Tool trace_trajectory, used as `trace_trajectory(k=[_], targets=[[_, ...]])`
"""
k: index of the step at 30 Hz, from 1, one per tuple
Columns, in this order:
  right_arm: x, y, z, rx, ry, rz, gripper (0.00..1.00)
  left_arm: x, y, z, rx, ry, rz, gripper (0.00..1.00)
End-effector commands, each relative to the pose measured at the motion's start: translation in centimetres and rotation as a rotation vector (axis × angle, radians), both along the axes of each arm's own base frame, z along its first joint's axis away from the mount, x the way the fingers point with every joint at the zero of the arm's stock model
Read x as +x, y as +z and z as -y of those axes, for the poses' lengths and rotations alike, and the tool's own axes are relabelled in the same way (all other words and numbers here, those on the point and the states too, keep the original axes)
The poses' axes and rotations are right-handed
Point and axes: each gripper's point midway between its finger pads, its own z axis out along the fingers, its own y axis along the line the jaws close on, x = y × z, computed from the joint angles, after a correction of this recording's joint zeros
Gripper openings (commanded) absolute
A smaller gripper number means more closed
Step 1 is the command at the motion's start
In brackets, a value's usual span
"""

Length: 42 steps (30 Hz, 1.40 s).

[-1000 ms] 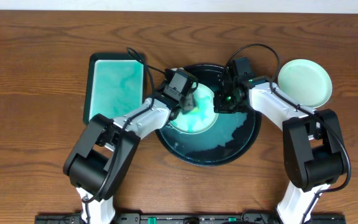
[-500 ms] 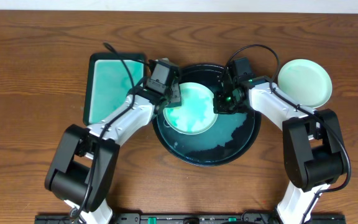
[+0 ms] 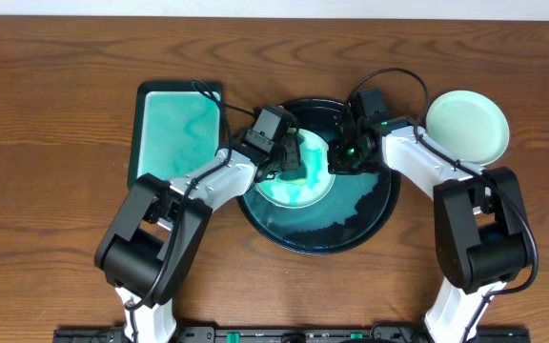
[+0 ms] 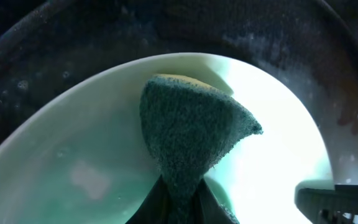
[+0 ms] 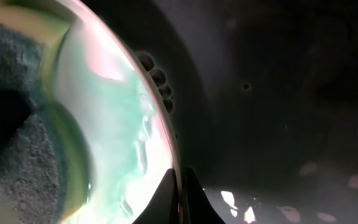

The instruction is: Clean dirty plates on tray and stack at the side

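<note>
Scene: two arms meet over the round black tray (image 3: 351, 227) at mid-desk (image 3: 65, 76), one plate between them.
Plate in the tray: a white plate in the tray (image 3: 298, 181) lies in the tray's upper half, its face awash with teal-green streaks. The left wrist view shows it pale and wet (image 4: 272, 143).
Left tool: the left tool (image 3: 289, 157) is clamped narrow on a dark green sponge (image 4: 191, 137), which is pressed down onto the plate's face.
Right tool: the right tool (image 3: 336, 160) is pinched tight on the plate's right-hand rim, seen close in the right wrist view (image 5: 180, 196), and appears to be steadying it for the scrub.
Plate at the side: a plate at the side (image 3: 467, 127) sits on the desk to the right of the tray, right beside the right arm, pale and evenly tinted. It looks like the start of the stack.
Also on the desk: a rectangular teal tray (image 3: 174, 129) to the left, untouched.
Done, as judged: one plate seems cleaned and set aside.
Left, as judged: the scrub is midway, with teal smears remaining, and the plate has yet to be carried to the stack.
Unclear: only two plates can be made out. Whether another lies beneath either one cannot be told.
</note>
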Motion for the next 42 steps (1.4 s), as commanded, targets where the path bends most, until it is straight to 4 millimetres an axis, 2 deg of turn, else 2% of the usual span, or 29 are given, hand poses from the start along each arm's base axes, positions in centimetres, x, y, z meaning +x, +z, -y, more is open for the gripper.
trace_trajectory(k=[1, 5, 8, 11, 15, 20, 21, 23, 28, 29, 32, 38, 42], targets=[[-0.5, -1.4, 0.4, -0.029, 0.020, -0.030, 0.01, -0.4, -3.2, -5.7, 0.283, 0.060, -0.012, 0.07], [-0.7, -1.4, 0.4, -0.031, 0.020, -0.036, 0.01, -0.3, -2.4, -11.2, 0.525, 0.150, 0.008, 0.07], [-0.7, -1.4, 0.5, -0.031, 0.020, -0.038, 0.01, -0.2, -1.1, -13.2, 0.596, 0.186, 0.026, 0.07], [-0.6, -1.5, 0.8, -0.054, 0.015, -0.031, 0.01, 0.2, 0.9, -13.3, 0.574, 0.205, 0.063, 0.07], [-0.4, -1.5, 1.0, -0.066, 0.015, -0.023, 0.01, 0.8, 4.7, -12.7, 0.503, 0.224, 0.140, 0.07], [0.8, 0.2, 0.8, -0.088, 0.081, 0.018, 0.01, 1.3, 9.8, -11.2, 0.303, 0.210, 0.215, 0.07], [1.4, 1.0, 1.3, -0.132, 0.086, 0.031, 0.01, 1.8, 11.3, -11.6, 0.250, 0.226, 0.243, 0.07], [2.2, 2.1, 2.2, -0.212, 0.084, 0.049, 0.01, 2.4, 12.1, -13.1, 0.239, 0.269, 0.257, 0.07], [3.7, 5.4, 2.8, -0.381, 0.146, 0.117, 0.01, 3.1, 11.2, -18.2, 0.251, 0.408, 0.207, 0.07], [4.5, 6.9, 3.1, -0.469, 0.163, 0.165, 0.01, 3.3, 10.3, -20.5, 0.257, 0.475, 0.174, 0.07], [5.8, 9.4, 4.0, -0.637, 0.152, 0.245, 0.01, 3.5, 8.7, -22.9, 0.271, 0.537, 0.128, 0.07], [6.6, 14.0, 3.9, -0.965, 0.291, 0.383, 0.01, 4.3, 3.9, -24.3, 0.236, 0.554, 0.030, 0.07], [6.7, 18.1, 3.5, -1.266, 0.319, 0.504, 0.01, 4.8, 2.2, -24.6, 0.240, 0.562, 0.020, 0.07]])
